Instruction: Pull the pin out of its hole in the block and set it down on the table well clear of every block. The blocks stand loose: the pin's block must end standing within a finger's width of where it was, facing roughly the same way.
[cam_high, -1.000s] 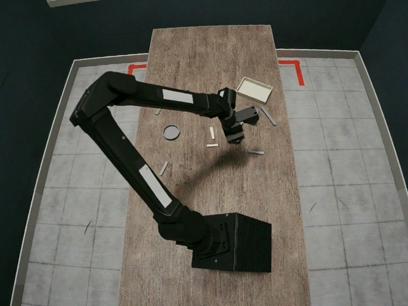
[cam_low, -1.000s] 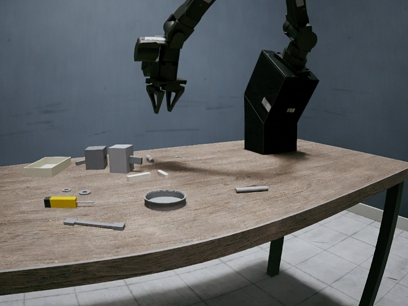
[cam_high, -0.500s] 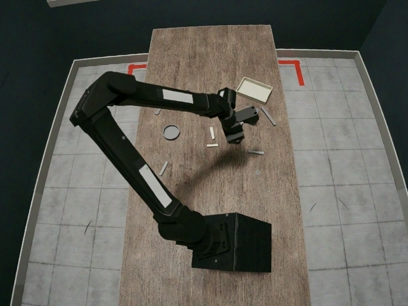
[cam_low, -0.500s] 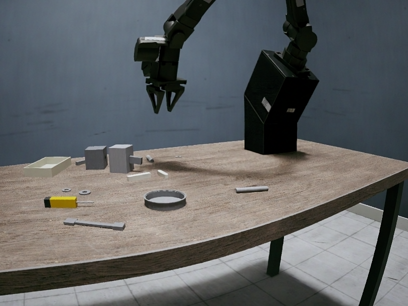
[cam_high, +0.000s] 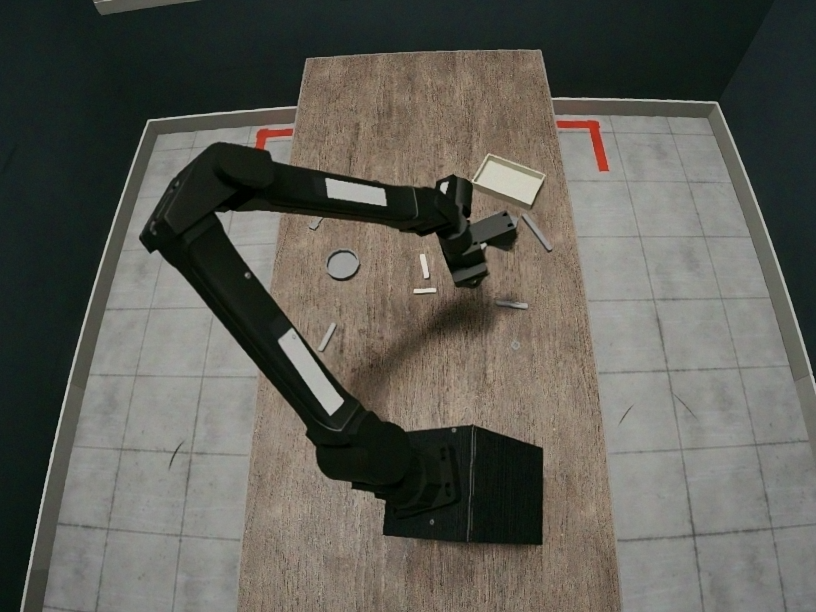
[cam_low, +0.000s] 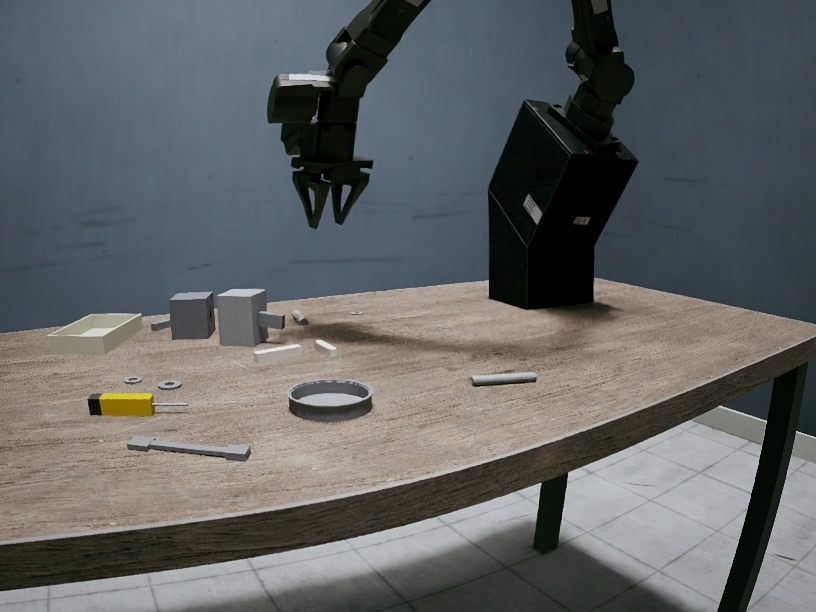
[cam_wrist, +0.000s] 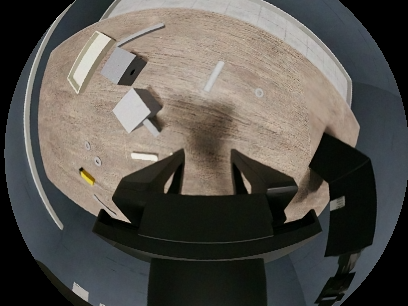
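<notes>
Pale labels mark the arm (cam_high: 355, 192) (cam_low: 378, 39) and its black pedestal (cam_high: 504, 487) (cam_low: 527, 191) (cam_wrist: 345, 185), their print too small for us to read. We see the pin (cam_low: 273, 320) (cam_wrist: 151, 127) sticking sideways from the light grey block (cam_low: 240, 318) (cam_wrist: 133, 110); high above the table (cam_high: 421, 382) (cam_low: 408, 434) (cam_wrist: 240, 45), the gripper (cam_low: 327, 225) (cam_wrist: 207, 151) hangs with fingers about half open, holding nothing.
</notes>
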